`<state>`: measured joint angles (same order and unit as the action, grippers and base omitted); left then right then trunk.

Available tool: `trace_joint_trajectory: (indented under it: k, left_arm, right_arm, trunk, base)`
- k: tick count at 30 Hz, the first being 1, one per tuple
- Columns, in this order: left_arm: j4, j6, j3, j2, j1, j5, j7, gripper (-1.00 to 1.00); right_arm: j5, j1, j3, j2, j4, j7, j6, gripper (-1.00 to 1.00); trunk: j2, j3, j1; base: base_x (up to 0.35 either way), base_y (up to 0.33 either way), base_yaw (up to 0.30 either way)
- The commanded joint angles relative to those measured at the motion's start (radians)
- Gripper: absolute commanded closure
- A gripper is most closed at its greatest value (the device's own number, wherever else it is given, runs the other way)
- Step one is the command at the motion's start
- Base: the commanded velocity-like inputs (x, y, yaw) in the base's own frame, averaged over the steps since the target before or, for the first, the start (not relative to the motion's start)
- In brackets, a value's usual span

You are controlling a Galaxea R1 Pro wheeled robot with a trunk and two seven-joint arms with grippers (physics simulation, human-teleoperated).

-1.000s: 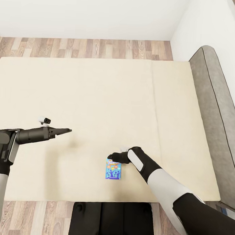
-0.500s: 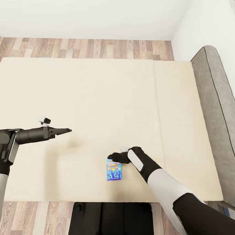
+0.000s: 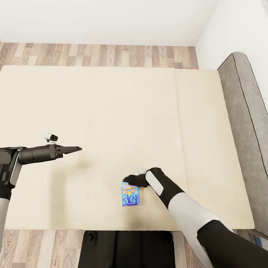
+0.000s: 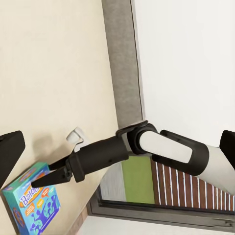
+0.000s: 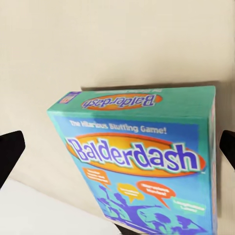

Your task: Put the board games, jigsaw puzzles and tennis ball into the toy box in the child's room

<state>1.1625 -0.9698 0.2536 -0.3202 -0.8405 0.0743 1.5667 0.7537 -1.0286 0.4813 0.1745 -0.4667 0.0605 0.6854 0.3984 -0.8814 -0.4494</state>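
A bright blue board game (image 3: pixel 130 194), printed "Balderdash" in purple on an orange oval, lies flat on the beige bed (image 3: pixel 111 109) near its front edge. My right gripper (image 3: pixel 126 179) hovers just over the box's far end, open. In the right wrist view the board game (image 5: pixel 142 161) sits between the two wide-apart fingertips (image 5: pixel 10 152). My left gripper (image 3: pixel 77 148) hangs above the mattress well to the left of the box, holding nothing. Its fingertips (image 4: pixel 10 152) stand far apart in the left wrist view, where the box (image 4: pixel 34 205) and my right gripper (image 4: pixel 49 175) show too.
A grey headboard (image 3: pixel 249 116) runs along the bed's right side against the white wall. Wood plank floor (image 3: pixel 95 53) shows beyond the bed and at its front edge, where my dark base (image 3: pixel 128 251) stands. A dark-framed window (image 4: pixel 132 191) appears in the left wrist view.
The head view shifted slightly to the right about a second ago. Both arms and the blue box have kept their places relative to each other since.
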Motion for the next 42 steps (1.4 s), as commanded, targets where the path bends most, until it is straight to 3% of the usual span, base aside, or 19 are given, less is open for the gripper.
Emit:
trace_joint_trajectory:
  k: [1,10,42]
  left_arm:
    - [0.0,-0.011,0.0,0.0,0.0,-0.001,0.004,-1.0]
    - [0.0,-0.011,0.0,0.0,0.0,-0.001,0.004,-1.0]
    - [0.0,-0.011,0.001,0.0,0.0,0.0,0.004,-1.0]
  right_arm:
    - [0.008,-0.001,0.003,0.0,0.003,0.007,0.003,-1.0]
    - [0.012,-0.001,0.002,0.0,0.078,0.013,0.035,-1.0]
    - [0.01,0.001,0.003,0.0,0.077,0.009,0.037,-1.0]
  trunk:
    - [0.002,-0.001,-0.001]
    - [0.002,-0.001,-0.001]
    - [0.002,-0.001,-0.001]
  base:
    - [0.0,0.0,0.0]
    - [0.0,0.0,0.0]
    - [0.0,0.007,0.0]
